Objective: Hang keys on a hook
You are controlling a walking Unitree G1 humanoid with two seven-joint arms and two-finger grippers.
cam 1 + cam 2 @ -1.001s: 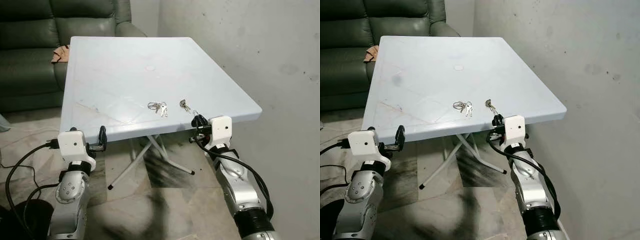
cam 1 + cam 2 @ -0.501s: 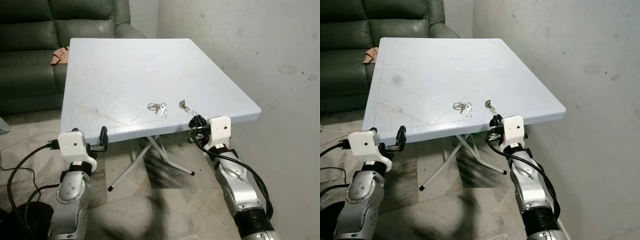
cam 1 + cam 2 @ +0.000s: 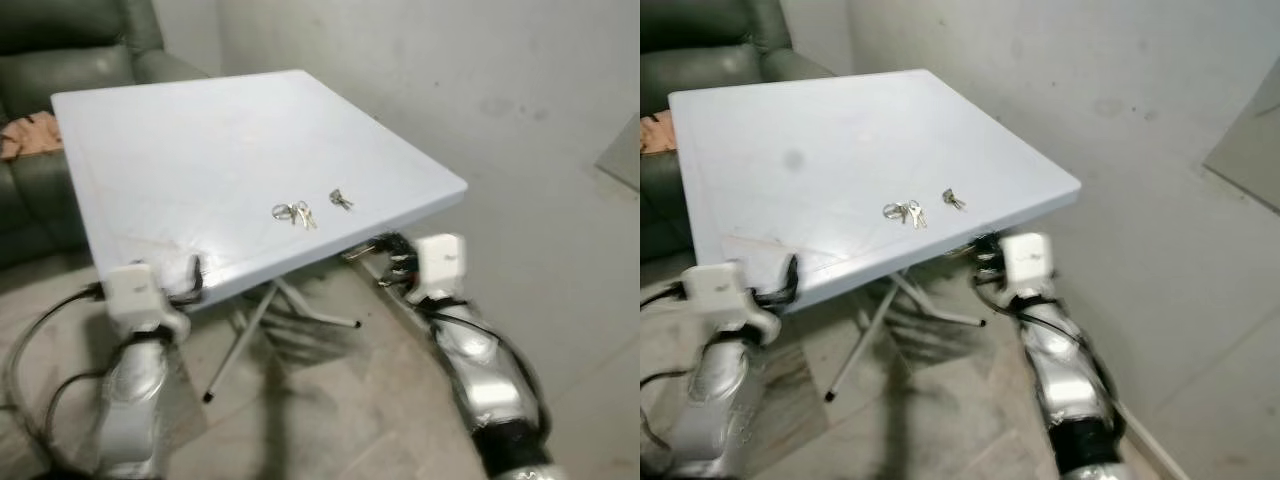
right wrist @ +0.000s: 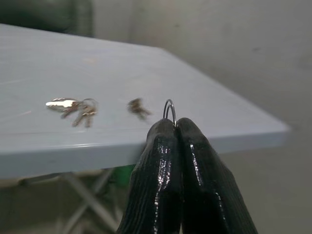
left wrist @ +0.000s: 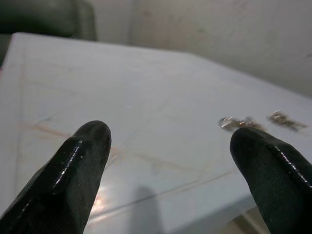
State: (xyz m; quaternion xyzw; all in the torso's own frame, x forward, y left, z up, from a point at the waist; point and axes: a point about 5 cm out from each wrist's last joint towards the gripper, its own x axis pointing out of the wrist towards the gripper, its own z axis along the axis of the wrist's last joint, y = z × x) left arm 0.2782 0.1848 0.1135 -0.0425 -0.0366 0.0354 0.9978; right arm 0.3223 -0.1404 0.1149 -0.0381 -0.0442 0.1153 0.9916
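My view has swung right since a moment ago. My right gripper (image 4: pixel 176 127) stays closed on a key ring (image 4: pixel 169 108); two key bunches (image 3: pixel 294 212) lie on the surface (image 3: pixel 180 140). My left gripper (image 5: pixel 170 161) is open.

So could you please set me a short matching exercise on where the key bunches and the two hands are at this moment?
Things:
1. larger key bunch
2. smaller key bunch
3. left hand
4. right hand

States:
A. open, at the table's near edge
B. shut on a wire ring
C. on the table, nearer the wall
D. on the table, nearer the sofa

Pairs: 1-D, 2-C, 3-A, 4-B
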